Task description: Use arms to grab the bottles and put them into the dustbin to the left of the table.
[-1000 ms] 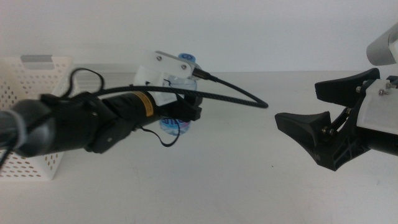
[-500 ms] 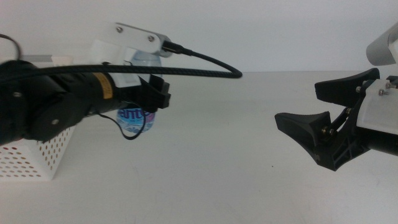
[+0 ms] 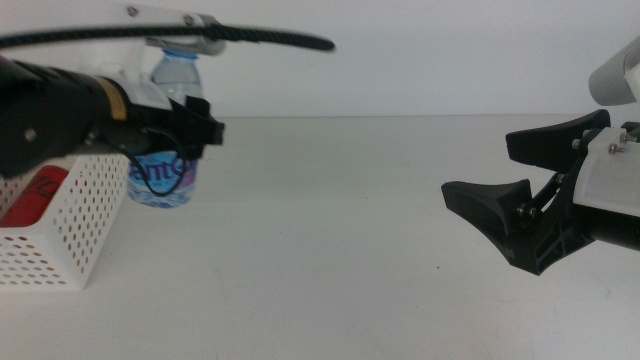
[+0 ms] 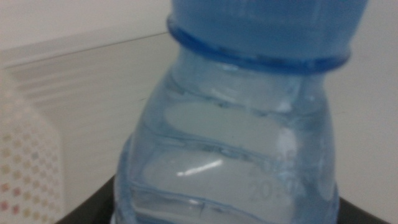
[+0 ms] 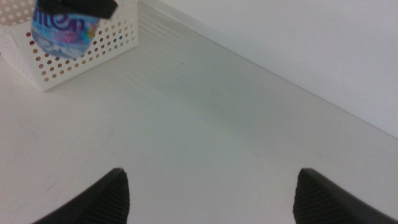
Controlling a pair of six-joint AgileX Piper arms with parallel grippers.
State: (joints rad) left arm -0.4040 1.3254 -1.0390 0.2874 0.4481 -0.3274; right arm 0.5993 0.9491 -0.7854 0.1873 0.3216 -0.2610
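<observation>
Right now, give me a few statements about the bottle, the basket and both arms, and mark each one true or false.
1. The left gripper holds the water bottle upright. True.
2. The water bottle already lies inside the dustbin. False: it hangs beside the dustbin's right side, clamped in the jaws.
3. Something red lies inside the dustbin. True: a red object shows through the perforated wall.
4. The right gripper grips a can. False: its jaws are open and empty, at the table's right.
5. The bottle's cap is blue. True.
</observation>
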